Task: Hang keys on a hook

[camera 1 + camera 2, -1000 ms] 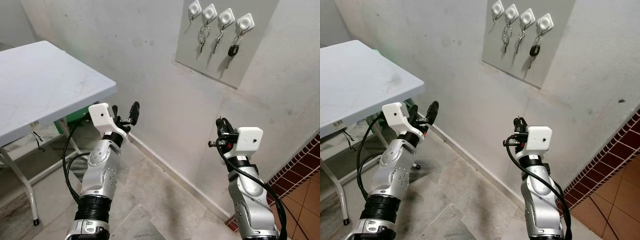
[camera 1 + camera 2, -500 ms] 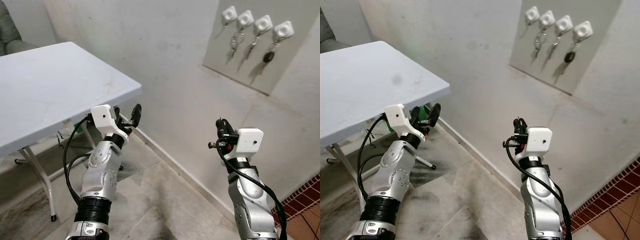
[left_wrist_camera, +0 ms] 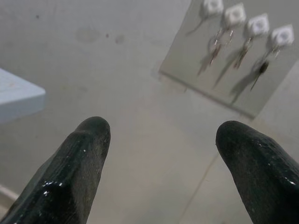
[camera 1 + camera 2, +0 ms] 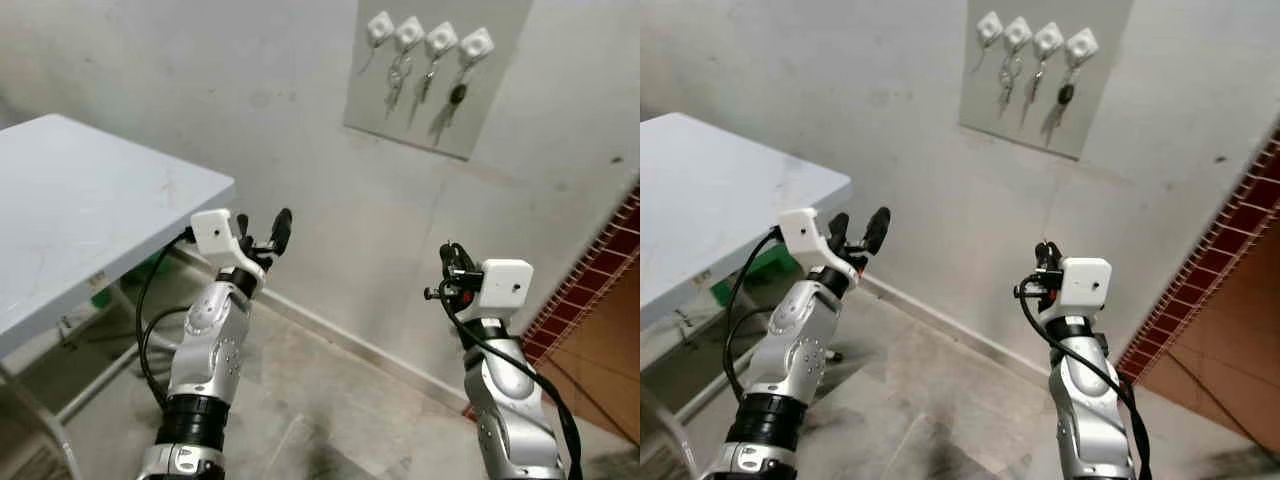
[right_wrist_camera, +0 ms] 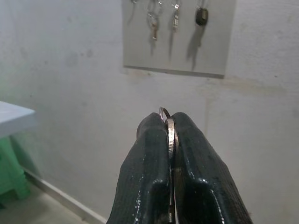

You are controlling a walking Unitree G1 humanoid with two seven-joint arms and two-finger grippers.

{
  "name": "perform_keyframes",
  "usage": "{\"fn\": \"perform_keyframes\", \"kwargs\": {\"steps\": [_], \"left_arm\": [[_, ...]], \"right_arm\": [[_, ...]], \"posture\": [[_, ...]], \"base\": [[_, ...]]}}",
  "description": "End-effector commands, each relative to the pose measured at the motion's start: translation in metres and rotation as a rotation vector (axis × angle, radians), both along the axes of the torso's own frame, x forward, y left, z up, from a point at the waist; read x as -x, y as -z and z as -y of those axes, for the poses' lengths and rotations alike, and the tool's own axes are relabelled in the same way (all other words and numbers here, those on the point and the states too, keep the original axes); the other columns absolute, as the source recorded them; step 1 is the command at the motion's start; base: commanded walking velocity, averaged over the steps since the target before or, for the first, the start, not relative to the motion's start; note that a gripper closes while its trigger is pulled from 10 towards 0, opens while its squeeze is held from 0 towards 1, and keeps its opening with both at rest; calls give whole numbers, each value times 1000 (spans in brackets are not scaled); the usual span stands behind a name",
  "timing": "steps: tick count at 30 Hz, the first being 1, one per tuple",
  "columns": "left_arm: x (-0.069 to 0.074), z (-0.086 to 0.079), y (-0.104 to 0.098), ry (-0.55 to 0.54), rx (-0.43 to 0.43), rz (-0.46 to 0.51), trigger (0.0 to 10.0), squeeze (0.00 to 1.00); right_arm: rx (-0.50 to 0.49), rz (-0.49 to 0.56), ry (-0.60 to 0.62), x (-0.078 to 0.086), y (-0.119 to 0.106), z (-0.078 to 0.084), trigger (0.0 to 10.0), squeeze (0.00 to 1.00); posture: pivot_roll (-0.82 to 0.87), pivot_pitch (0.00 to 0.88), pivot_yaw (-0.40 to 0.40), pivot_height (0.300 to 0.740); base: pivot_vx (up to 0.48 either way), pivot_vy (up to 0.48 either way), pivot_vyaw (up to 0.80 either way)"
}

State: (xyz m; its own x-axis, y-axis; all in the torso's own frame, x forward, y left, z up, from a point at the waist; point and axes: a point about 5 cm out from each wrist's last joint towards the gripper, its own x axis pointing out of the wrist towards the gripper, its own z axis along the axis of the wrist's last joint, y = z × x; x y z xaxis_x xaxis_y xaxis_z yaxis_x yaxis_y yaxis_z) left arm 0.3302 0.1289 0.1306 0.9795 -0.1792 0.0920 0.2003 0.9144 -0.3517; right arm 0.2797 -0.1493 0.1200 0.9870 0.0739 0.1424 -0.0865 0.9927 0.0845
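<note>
- Keys sit pinched between the two black fingers of the right gripper, which are pressed together with a metal ring and a flat blade showing at their tips.
- Right gripper is held up in front of the robot, below the hook board and well apart from it.
- Hook board is a grey panel on the pale wall, with four white hooks in a row along its top.
- Three of those hooks carry keys already; the rightmost set has a black fob. The leftmost hook seems to hold nothing but a shadow, though it is small in view.
- Left gripper is raised too, its fingers spread wide apart and gripping nothing.
- White table stands to the robot's left, near the left arm.
</note>
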Motion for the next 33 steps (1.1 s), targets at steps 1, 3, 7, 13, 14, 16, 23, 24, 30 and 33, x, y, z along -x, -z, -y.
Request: {"fn": "perform_keyframes", "kwargs": {"steps": [1,3,7,13,14,16,23,24,30,33], "left_arm": [[-1,7,-5,19,5,9,10000,0],[-1,7,-5,19,5,9,10000,0],[-1,7,-5,20,5,9,10000,0],[-2,8,-5,23,7,8,10000,0],[-2,8,-5,23,7,8,10000,0],[-2,8,-5,24,7,8,10000,0],[-2,9,-6,25,9,9,10000,0],[-2,9,-6,25,9,9,10000,0],[-3,9,-6,27,9,8,10000,0],[-3,9,-7,27,9,7,10000,0]], "right_arm": [[6,10,16,-1,-4,7,10000,0],[4,7,14,-1,-4,6,10000,0],[2,5,16,-1,-4,6,10000,0],[3,3,19,-1,-4,6,10000,0],[2,3,19,0,-4,6,10000,0],[4,4,19,0,-4,6,10000,0],[3,35,21,1,-8,6,10000,0],[3,35,21,1,-8,6,10000,0],[3,41,21,2,-8,6,10000,0],[3,42,21,2,-8,6,10000,0]], "posture": [[-30,0,-31,740],[-30,0,-30,740],[-30,0,-31,740],[-31,0,-29,740],[-31,0,-29,740],[-31,0,-29,740],[-32,0,-27,740],[-32,0,-27,740],[-33,0,-25,740],[-33,0,-25,740]], "base": [[0,409,-763],[0,409,-763],[0,412,-763],[0,411,-766],[0,412,-769],[0,411,-766],[0,409,-206],[0,409,0],[0,409,0],[0,410,0]]}}
